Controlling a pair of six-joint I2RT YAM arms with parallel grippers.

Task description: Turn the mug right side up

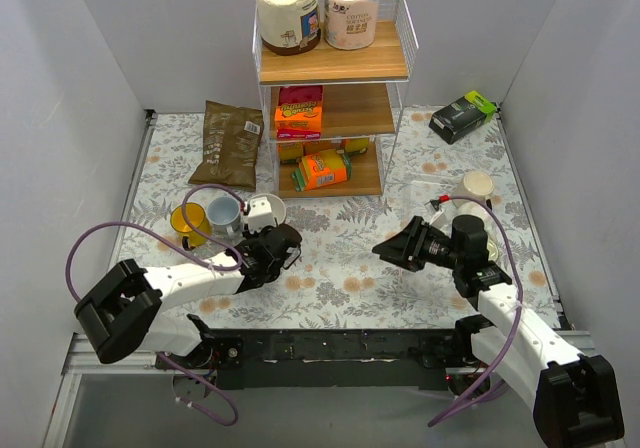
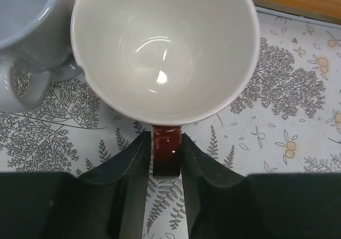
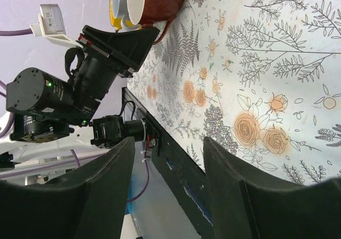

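Releasing the mug's (image 2: 165, 47) brown handle (image 2: 166, 156), left gripper (image 2: 165, 143) is opening around it; mug stands upright just ahead of the fingertips, grey cup (image 2: 26, 31) touching its left side. Right gripper (image 3: 168, 148) jaws apart over the table (image 3: 277, 89).

Three mugs at nine o'clock — yellow mug (image 1: 188, 220), grey mug (image 1: 223, 213), brown mug (image 1: 266, 209). Two paper rolls (image 1: 288, 8) (image 1: 352, 8) — twelve o'clock — on one rack (image 1: 335, 66); one brown bag (image 1: 228, 143).
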